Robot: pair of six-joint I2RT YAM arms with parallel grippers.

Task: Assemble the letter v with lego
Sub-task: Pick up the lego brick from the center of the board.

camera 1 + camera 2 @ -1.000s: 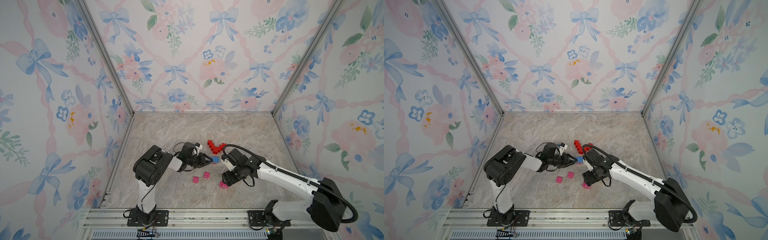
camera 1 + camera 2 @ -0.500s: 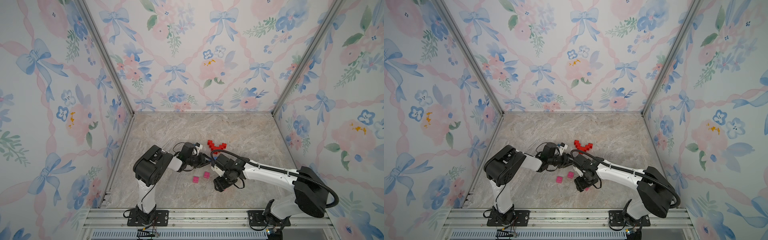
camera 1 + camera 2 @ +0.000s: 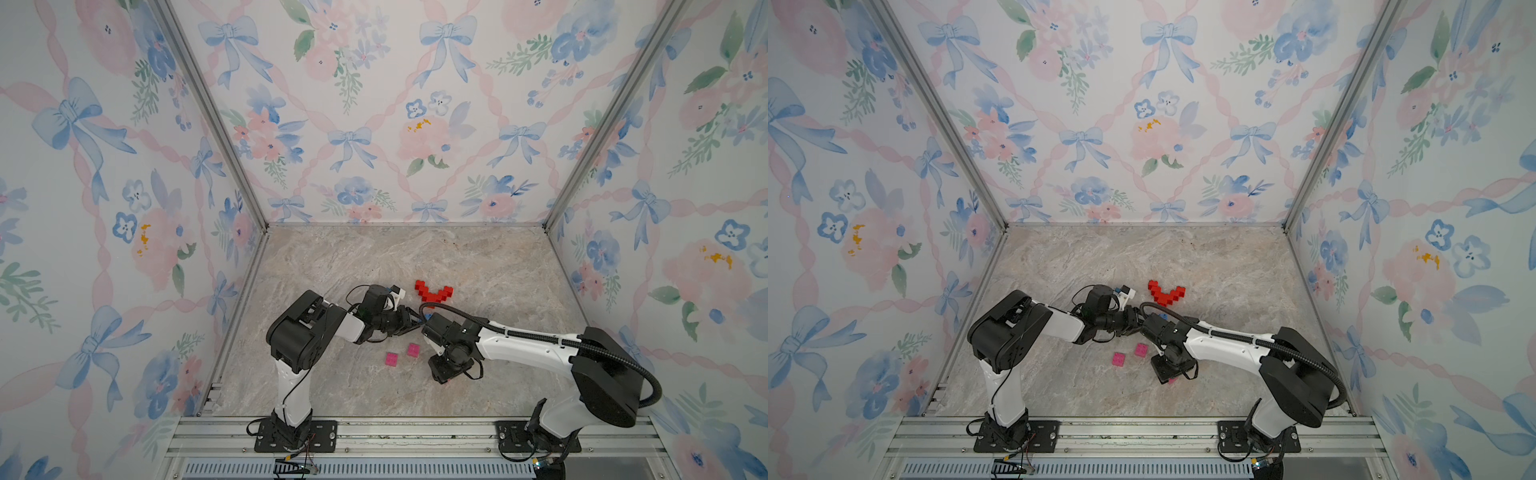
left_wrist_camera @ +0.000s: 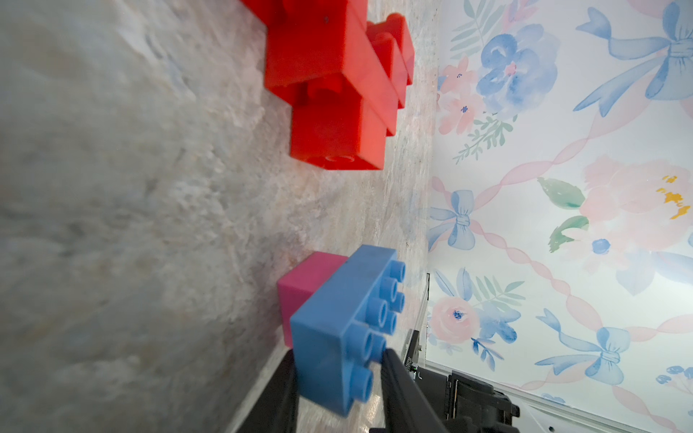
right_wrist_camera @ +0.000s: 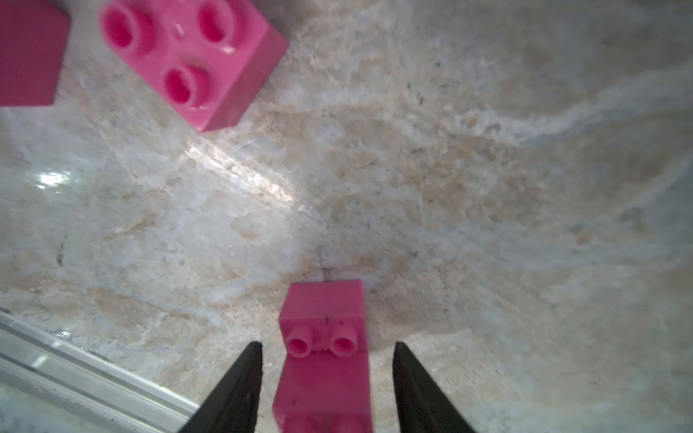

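Right claw now down astride pink brick, narrowing, not yet gripping: pickup next. Left claw clenches blue brick.

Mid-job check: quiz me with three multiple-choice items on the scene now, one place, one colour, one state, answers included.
1. Where is the red lego V? A. nearer the back wall than the left gripper; B. by the front rail; C. against the left wall.
2. What colour brick does the left gripper hold? A. red; B. green; C. blue.
3. How do the right gripper's jaws stand? A. shut on a red brick; B. apart, flanking a pink brick; C. out of view.
A: seen in both top views. C: blue brick clamped, left wrist view. B: gaps on both sides.
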